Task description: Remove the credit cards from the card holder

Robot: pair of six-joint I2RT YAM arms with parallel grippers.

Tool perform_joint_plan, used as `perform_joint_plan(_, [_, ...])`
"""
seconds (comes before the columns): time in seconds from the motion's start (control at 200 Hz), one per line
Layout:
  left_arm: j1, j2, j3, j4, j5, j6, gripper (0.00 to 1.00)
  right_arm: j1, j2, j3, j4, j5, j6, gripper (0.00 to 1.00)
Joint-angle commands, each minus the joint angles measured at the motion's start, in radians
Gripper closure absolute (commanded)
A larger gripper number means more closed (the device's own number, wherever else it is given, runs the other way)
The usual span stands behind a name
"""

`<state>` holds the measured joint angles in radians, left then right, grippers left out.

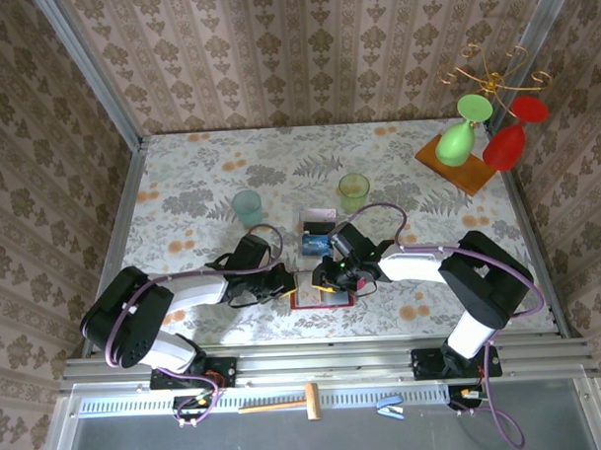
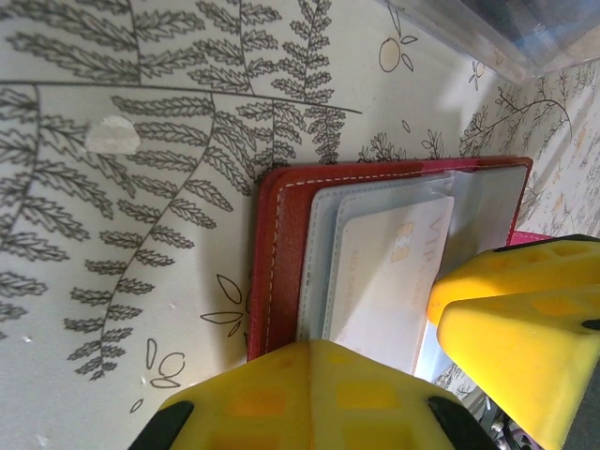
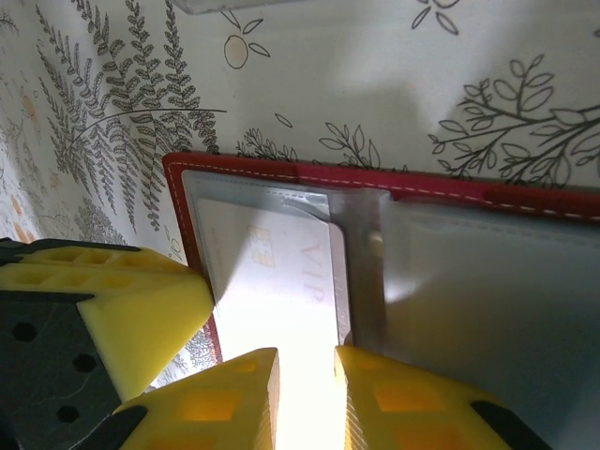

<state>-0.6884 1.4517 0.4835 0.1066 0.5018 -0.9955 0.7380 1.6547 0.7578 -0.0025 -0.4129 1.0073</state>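
Where the top view shows both arms meeting near the table's (image 1: 180,180) front edge, the red card holder (image 1: 323,298) lies open beneath them. The left wrist view shows a pale card (image 2: 394,281) in its clear sleeve, the left gripper (image 2: 375,375) shut beside it. In the right wrist view, the right gripper (image 3: 307,375) sits part open at that card's edge.

Two tumblers (image 1: 248,207) on the floral tablecloth (image 1: 180,180); far right, green glass (image 1: 461,130), red glass (image 1: 510,134); hammer (image 1: 282,403) below
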Motion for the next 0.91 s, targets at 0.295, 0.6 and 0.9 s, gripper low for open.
perform_joint_plan(0.295, [-0.001, 0.022, -0.022, -0.007, 0.015, -0.012, 0.92, 0.012, 0.016, 0.046, -0.119, 0.049, -0.028, 0.76])
perform_joint_plan(0.6, [-0.003, 0.045, -0.023, -0.004, 0.022, -0.014, 0.92, 0.012, 0.010, 0.064, -0.186, 0.095, -0.062, 0.75])
perform_joint_plan(0.9, [-0.006, 0.039, -0.018, -0.014, 0.020, -0.011, 0.92, 0.012, -0.010, 0.071, -0.207, 0.111, -0.073, 0.75])
